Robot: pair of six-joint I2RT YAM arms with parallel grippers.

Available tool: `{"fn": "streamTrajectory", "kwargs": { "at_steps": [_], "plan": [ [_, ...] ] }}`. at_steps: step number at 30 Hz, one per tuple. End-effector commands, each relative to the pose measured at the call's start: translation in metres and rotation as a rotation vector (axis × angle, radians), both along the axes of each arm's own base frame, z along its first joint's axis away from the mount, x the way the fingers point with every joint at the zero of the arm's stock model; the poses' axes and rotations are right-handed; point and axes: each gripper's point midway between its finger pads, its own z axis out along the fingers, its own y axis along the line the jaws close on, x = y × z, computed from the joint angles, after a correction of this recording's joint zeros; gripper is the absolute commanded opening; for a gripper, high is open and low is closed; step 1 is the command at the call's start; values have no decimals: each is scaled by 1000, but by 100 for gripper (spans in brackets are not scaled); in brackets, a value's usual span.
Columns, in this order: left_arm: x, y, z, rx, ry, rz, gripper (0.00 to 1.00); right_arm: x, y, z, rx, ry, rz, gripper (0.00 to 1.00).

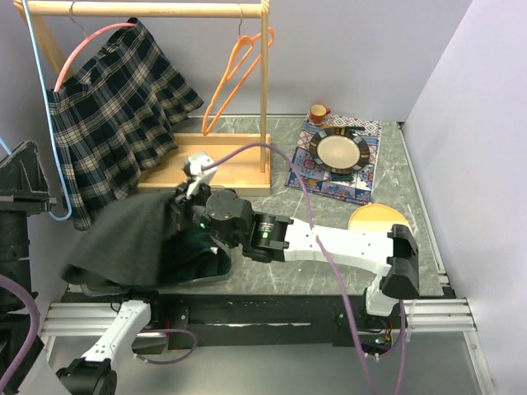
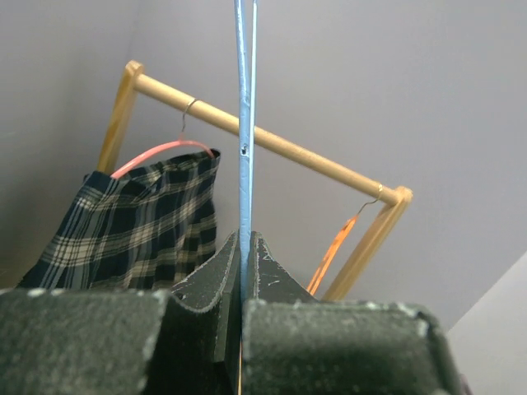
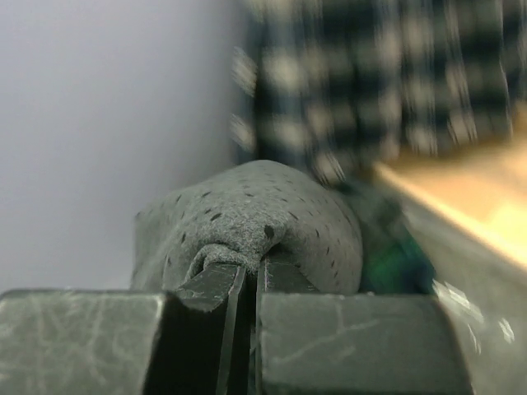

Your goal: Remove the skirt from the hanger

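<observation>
A dark grey skirt (image 1: pixel 132 239) lies heaped at the table's near left. My right gripper (image 1: pixel 183 202) is at its upper right edge, shut on a fold of the grey skirt (image 3: pixel 255 214), as the right wrist view shows for the gripper (image 3: pixel 251 271). The thin blue hanger (image 1: pixel 51 140) runs from the top left down to the skirt's left edge. In the left wrist view my left gripper (image 2: pixel 244 247) is shut on the blue hanger (image 2: pixel 244 123). From above that gripper is in view at the far left. Whether cloth still hangs on the hanger I cannot tell.
A wooden rack (image 1: pixel 148 10) at the back carries a plaid skirt (image 1: pixel 115 115) on a pink hanger (image 1: pixel 86 45) and a bare orange hanger (image 1: pixel 235 74). At right a patterned mat holds a plate (image 1: pixel 339 151) and a mug (image 1: pixel 318 112). An orange dish (image 1: pixel 379 218) lies nearer.
</observation>
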Motion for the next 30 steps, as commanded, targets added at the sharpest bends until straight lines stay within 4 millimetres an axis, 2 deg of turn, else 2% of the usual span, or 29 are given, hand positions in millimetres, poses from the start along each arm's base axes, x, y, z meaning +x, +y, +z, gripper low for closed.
{"fn": "streamTrajectory", "kwargs": {
  "at_steps": [1, 3, 5, 9, 12, 15, 18, 19, 20, 21, 23, 24, 26, 27, 28, 29, 30],
  "plan": [
    [31, 4, -10, 24, 105, 35, 1, 40, -33, 23, 189, 65, -133, 0],
    [55, -1, -27, 37, 187, 19, 1, 57, -41, -5, 113, 64, -246, 0],
    [59, -1, -33, 45, 196, 16, 1, 72, -59, -15, 91, 76, -352, 0],
    [63, 6, -39, 56, 205, 62, 1, 84, -89, -1, 52, 34, -416, 0],
    [70, 15, -44, 57, 245, 114, 1, 86, -103, 8, 52, 14, -443, 0],
    [75, 13, -43, 72, 257, 102, 1, 79, -98, 6, 51, 12, -391, 0],
    [80, 4, -45, 75, 266, 54, 1, 73, -71, -8, 88, 29, -246, 0],
    [81, 1, -48, 76, 272, 36, 1, 59, -51, -14, 102, 47, -117, 0],
    [81, -2, -47, 71, 267, 20, 1, 55, -40, -19, 103, 54, -70, 0],
    [84, -6, -53, 76, 279, -1, 1, 52, -18, -32, 85, 59, -17, 0],
    [84, -7, -57, 83, 284, -4, 1, 35, 13, -46, 55, 73, 123, 0],
    [87, -3, -63, 83, 304, 15, 1, 35, 33, -64, 18, 91, 155, 0],
    [88, 0, -67, 96, 324, 33, 1, 35, 54, -86, -25, 142, 190, 0],
    [87, 1, -68, 99, 333, 41, 1, 37, 71, -112, -73, 182, 203, 0],
    [88, 1, -68, 104, 338, 37, 1, 36, 78, -128, -102, 206, 214, 0],
    [88, -1, -67, 106, 339, 30, 1, 40, 85, -160, -153, 245, 203, 0],
    [86, -2, -65, 108, 334, 23, 1, 40, 86, -176, -176, 289, 194, 0]
  ]
}}
